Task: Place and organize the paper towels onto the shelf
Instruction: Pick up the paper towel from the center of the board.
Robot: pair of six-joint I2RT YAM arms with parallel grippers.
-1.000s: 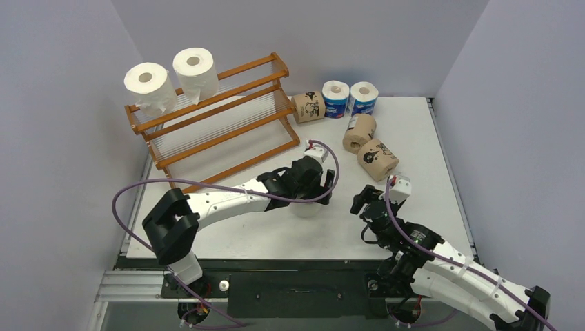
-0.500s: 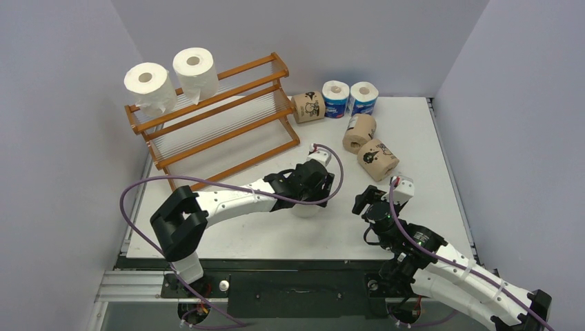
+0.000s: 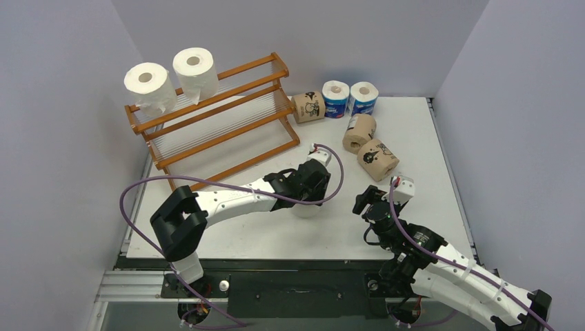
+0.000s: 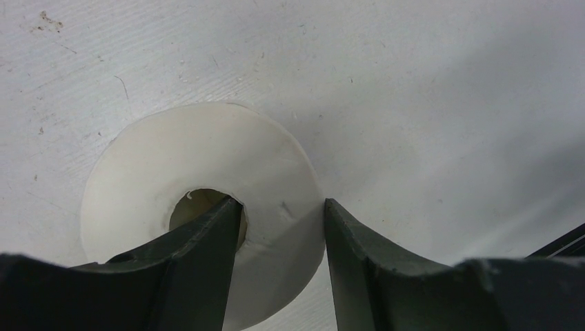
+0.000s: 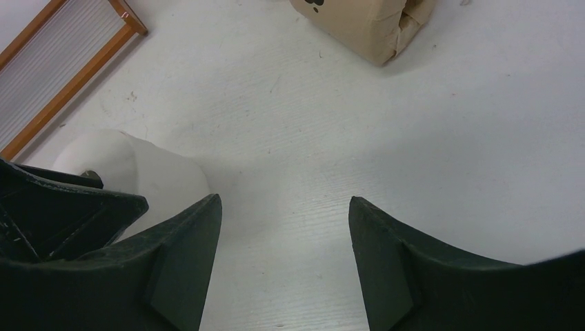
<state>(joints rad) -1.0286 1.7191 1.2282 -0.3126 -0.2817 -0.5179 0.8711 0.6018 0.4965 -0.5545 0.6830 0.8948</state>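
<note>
Progress check: about a quarter done, I'd say. Two white rolls [image 3: 148,86] sit on the top tier of the shelf [image 3: 219,140], bunched at its left end. The third white roll [image 4: 138,172] stands upright on the desk [image 3: 421,179], in front of the shelf. The left claw [image 4: 283,210] has one finger down the hollow core and the other against the outside, so it looks clamped on the roll's wall, ready to lift.

The right claw [image 5: 283,207] hangs apart over bare desk, holding nothing.

Not yet shelved: three brown rolls [image 3: 359,132] and two blue-and-white rolls [image 3: 336,98], all on the desk to the right of the shelf. The middle and bottom tiers have nothing on them.
</note>
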